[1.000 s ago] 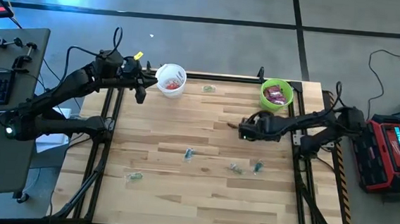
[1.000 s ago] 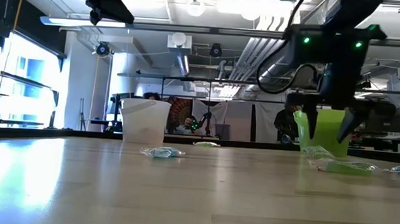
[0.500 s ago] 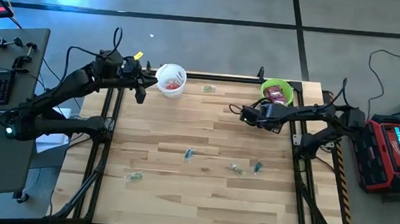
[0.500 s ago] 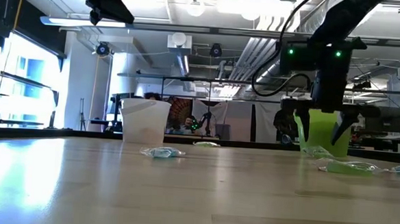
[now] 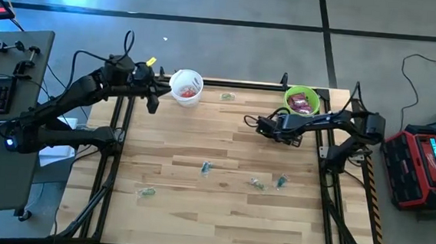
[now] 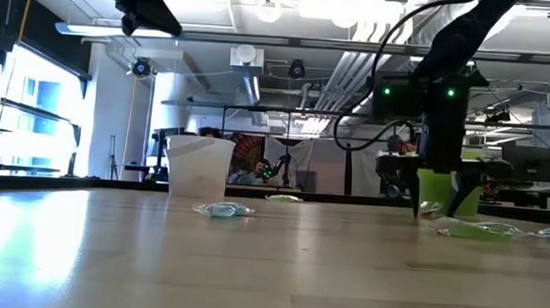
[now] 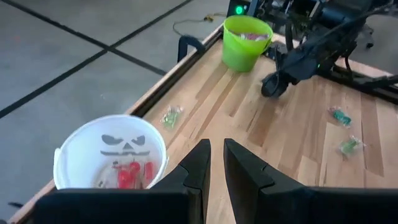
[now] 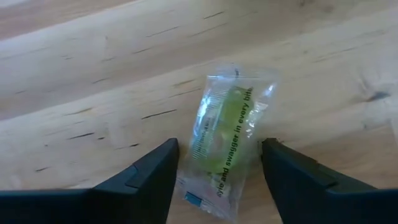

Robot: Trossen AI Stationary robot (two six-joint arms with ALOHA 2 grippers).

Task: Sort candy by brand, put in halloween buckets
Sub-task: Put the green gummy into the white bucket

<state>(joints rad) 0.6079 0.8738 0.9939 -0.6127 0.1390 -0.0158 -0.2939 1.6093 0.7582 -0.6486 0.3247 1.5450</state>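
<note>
My right gripper (image 8: pixel 219 144) is open and low over the table, left of the lime green bucket (image 5: pixel 302 102). Its fingers stand on either side of a clear-wrapped green candy (image 8: pixel 227 121) that lies flat on the wood. In the high view the gripper (image 5: pixel 251 122) hides this candy. The green bucket holds magenta packets. My left gripper (image 5: pixel 156 100) waits shut in the air beside the white bucket (image 5: pixel 187 85), which has red pieces inside (image 7: pixel 127 175).
Loose clear-wrapped candies lie at the table's middle (image 5: pixel 206 166), toward the right (image 5: pixel 257 183) (image 5: pixel 281 181), nearer the left (image 5: pixel 147 192) and by the far edge (image 5: pixel 227 96). Both buckets stand along the far edge. A black frame rail (image 5: pixel 244 84) borders the table.
My right gripper has moved toward the table's far edge and somewhat to the left, and has come down close to the tabletop, still open. It now straddles the green candy. The left arm and the candies have kept still.
</note>
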